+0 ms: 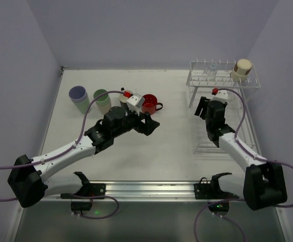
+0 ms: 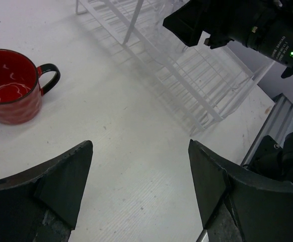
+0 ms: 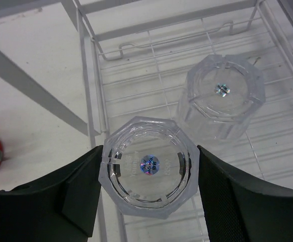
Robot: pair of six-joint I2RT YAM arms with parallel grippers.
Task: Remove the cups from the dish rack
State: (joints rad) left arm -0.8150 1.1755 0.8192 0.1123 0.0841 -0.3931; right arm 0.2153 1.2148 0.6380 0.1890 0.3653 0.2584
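The left pincer [image 2: 141, 186] hangs near the middle of the tabletop [image 1: 176, 151], spread wide with nothing between its fingers. To its right, the right pincer [image 3: 149, 151] reaches into the lower tier of the dish rack [image 1: 201, 76]; its fingers are drawn in to the width of the near clear glass [image 3: 146, 169] and seem to press it on both sides. A second clear glass [image 3: 222, 98] stands just beyond on the same wires. Farther left, the red mug [image 1: 149, 103], the pale green tumbler [image 1: 102, 99] and the lavender tumbler [image 1: 79, 96] already stand on the tabletop. A beige tumbler [image 1: 242, 69] sits on the upper tier at the far right.

The likely trouble is the grip: smooth faceted glass may slip or twist if held on its corners. Drawn out carelessly, it could catch a wire and drag the light rack, bump its neighbour, or strike the upper tier if lifted too steeply.
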